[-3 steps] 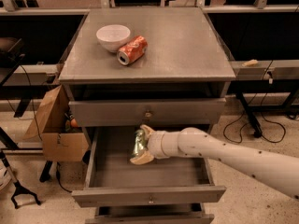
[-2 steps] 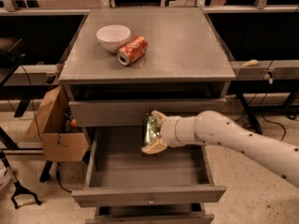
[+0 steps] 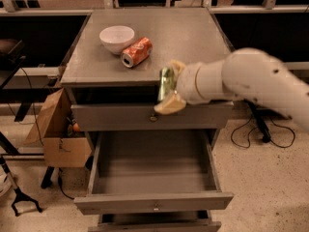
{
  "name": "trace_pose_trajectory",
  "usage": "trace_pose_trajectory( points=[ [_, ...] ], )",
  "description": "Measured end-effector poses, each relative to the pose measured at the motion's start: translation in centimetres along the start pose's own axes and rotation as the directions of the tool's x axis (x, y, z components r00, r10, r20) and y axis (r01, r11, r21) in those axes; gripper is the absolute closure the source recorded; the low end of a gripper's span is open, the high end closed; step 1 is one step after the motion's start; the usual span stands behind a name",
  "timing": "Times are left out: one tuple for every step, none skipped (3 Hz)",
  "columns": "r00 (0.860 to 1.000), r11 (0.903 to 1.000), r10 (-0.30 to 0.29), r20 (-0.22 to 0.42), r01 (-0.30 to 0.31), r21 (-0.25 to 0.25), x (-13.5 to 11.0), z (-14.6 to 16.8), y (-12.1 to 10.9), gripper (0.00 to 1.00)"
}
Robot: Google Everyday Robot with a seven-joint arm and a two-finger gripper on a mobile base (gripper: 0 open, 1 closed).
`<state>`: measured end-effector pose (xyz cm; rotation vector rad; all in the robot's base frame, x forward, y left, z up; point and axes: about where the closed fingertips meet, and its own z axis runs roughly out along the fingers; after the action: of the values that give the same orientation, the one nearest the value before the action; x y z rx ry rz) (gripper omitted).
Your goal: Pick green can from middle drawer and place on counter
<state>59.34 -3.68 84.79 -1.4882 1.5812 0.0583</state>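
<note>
My gripper is shut on the green can and holds it upright in the air, just in front of the counter's front edge and above the top drawer's front panel. The can is dark green with a silver top; cream-coloured fingers cover its lower right side. The counter is the flat grey cabinet top behind the can. The middle drawer is pulled out wide below, and its inside shows nothing in it. My white arm reaches in from the right.
A white bowl and an orange-red soda can lying on its side sit on the counter's left part. An open cardboard box stands on the floor left of the cabinet. Cables lie on the floor at right.
My gripper has lifted the green can out of the middle drawer and up to the level of the counter's front edge, moving slightly right. The drawer stays open.
</note>
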Motion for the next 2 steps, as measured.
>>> trace_pose_trajectory(
  points=[
    [1.000,0.9979,-0.010,-0.021,0.011,0.064,-4.8,-2.3,-5.3,1.00],
    [0.999,0.9924,0.041,-0.023,-0.038,0.117,-6.5,-0.7,-10.6,1.00]
  ],
)
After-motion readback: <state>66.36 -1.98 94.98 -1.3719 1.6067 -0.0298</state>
